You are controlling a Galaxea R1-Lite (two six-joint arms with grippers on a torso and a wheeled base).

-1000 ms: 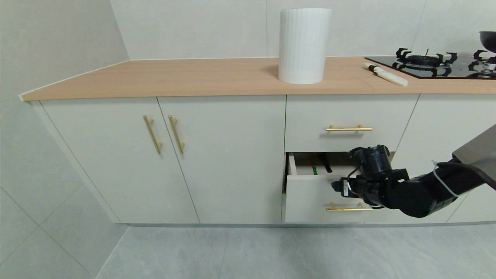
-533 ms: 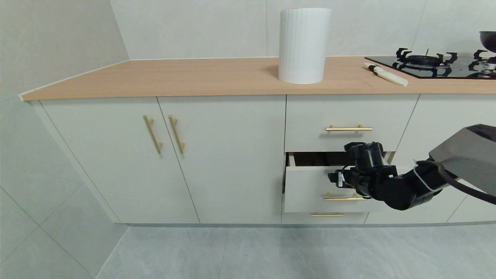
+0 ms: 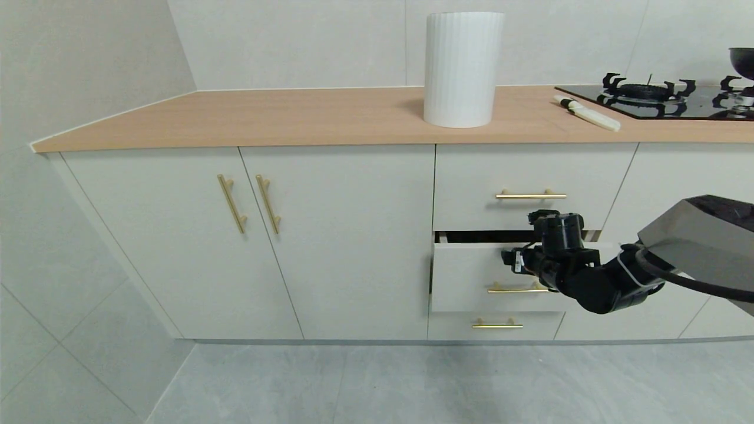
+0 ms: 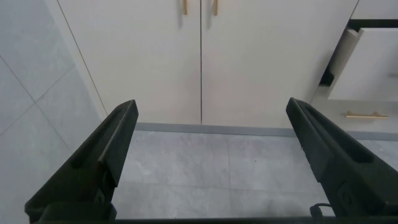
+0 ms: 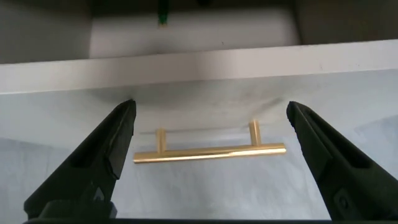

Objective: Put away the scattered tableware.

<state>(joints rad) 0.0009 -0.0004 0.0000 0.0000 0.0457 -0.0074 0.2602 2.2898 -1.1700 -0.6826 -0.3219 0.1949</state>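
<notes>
The middle drawer (image 3: 471,277) of the white cabinet stands slightly ajar, with a thin dark gap along its top. My right gripper (image 3: 521,262) is right against the drawer front, just above the gold handle (image 3: 512,289). In the right wrist view the right gripper (image 5: 211,112) is open, its fingers (image 5: 118,143) spread to either side of the handle (image 5: 210,151), holding nothing. A bit of a green item (image 5: 162,15) shows inside the drawer. A white-bladed knife (image 3: 586,113) lies on the wooden counter (image 3: 265,118). My left gripper (image 4: 212,109) is open, low over the floor before the cabinet doors (image 4: 200,56).
A tall white ribbed cylinder (image 3: 463,69) stands on the counter near its front edge. A black gas hob (image 3: 660,100) is at the far right. Shut drawers sit above (image 3: 530,195) and below (image 3: 496,324) the middle one. Grey tiled floor (image 3: 353,383) lies open before the cabinet.
The middle drawer has slid from well open to almost closed, with my right gripper following against its front. The bottom drawer's handle came into sight.
</notes>
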